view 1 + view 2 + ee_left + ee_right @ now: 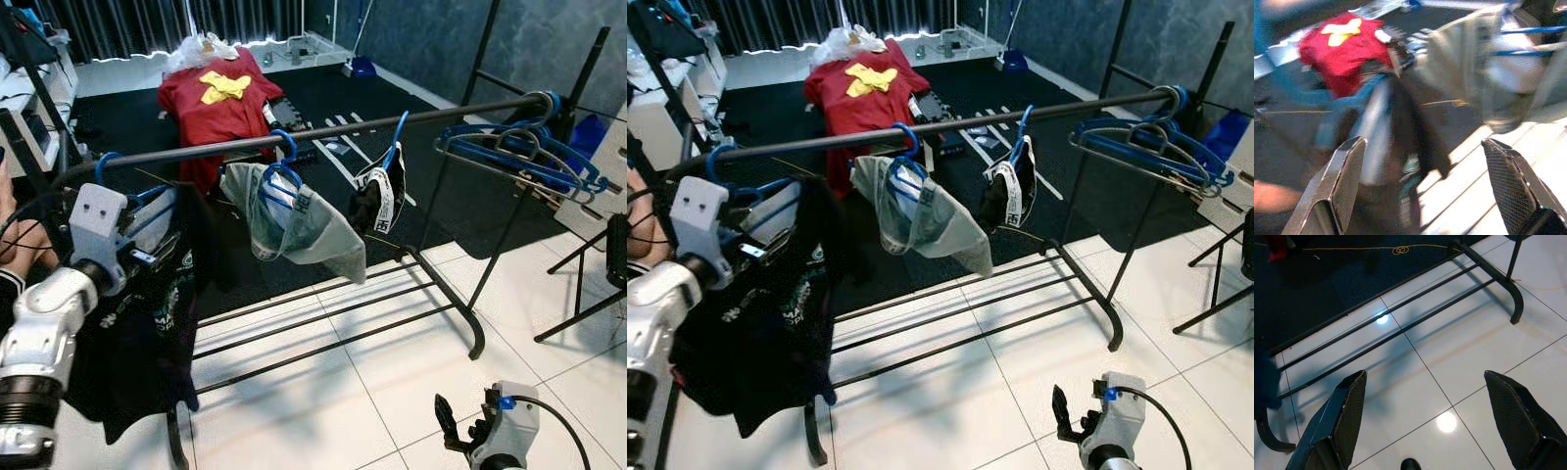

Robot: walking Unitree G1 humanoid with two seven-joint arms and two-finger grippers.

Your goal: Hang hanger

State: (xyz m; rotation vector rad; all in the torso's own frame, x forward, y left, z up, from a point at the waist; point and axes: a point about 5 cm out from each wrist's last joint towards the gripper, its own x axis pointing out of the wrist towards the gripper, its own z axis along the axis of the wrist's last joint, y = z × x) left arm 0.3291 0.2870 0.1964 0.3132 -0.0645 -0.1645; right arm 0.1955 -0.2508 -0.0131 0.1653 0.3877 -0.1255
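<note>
A black clothes rail crosses the scene. At its left end a blue hanger carries a black shirt. My left gripper is raised right beside that hanger and shirt; in the blurred left wrist view its fingers stand wide apart with nothing between them. Further along the rail hang a grey garment and a black-and-white garment, each on a blue hanger. Several empty blue hangers bunch at the right end. My right gripper hangs low over the white tiles, open and holding nothing.
The rack's base bars lie across the tile floor ahead. A red shirt is draped over something on the dark carpet behind. A person's arm shows at the left edge. Another dark stand is at the right.
</note>
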